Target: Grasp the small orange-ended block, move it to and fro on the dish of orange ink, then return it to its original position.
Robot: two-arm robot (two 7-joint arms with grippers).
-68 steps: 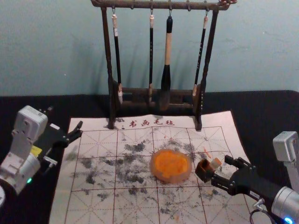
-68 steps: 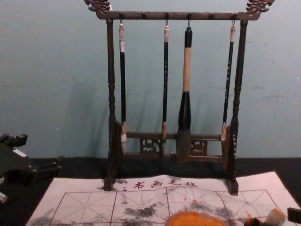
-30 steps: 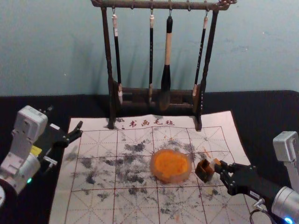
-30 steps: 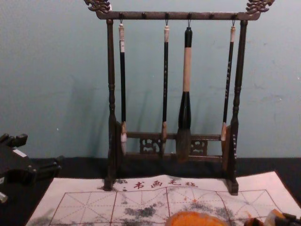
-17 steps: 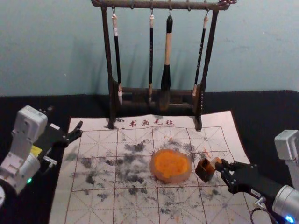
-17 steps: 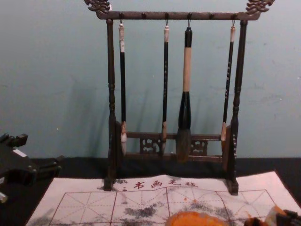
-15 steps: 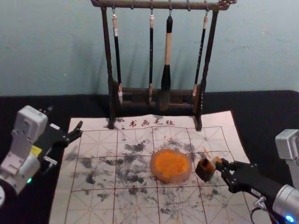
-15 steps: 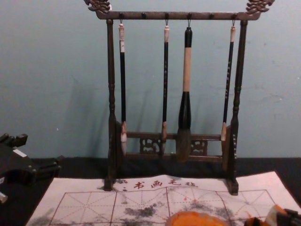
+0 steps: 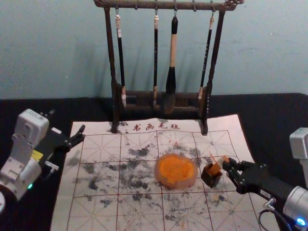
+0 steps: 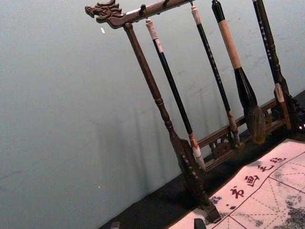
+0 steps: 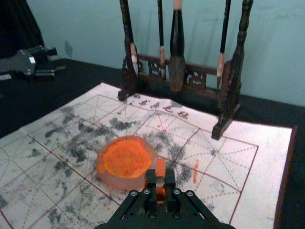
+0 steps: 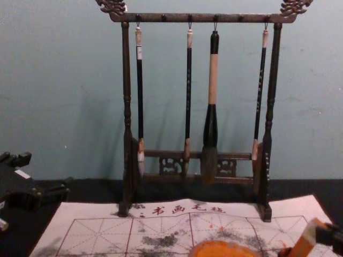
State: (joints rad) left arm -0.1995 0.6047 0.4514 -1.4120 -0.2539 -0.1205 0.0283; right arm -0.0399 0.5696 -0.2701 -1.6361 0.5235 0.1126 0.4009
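My right gripper (image 9: 229, 166) is shut on the small orange-ended block (image 9: 214, 168), just above and beside a small dark box (image 9: 211, 180). In the chest view the block (image 12: 303, 242) leans, with orange on its upper and lower parts. The right wrist view has the block (image 11: 160, 168) pinched between the fingertips of my right gripper (image 11: 160, 178). The round dish of orange ink (image 9: 176, 171) lies left of the box, apart from the block. My left gripper (image 9: 76, 138) is parked open at the left, empty; its fingertips edge into the left wrist view (image 10: 157, 224).
A wooden rack (image 9: 114, 91) with several hanging brushes (image 9: 172, 67) stands at the back of the white gridded mat (image 9: 96, 211). The mat carries grey and black smudges and some orange marks. Black cloth (image 9: 269, 115) surrounds it.
The right gripper has closed around the block. Most recently it has risen slightly, raising the block so more of its orange lower part shows above the box. The left arm has stayed still.
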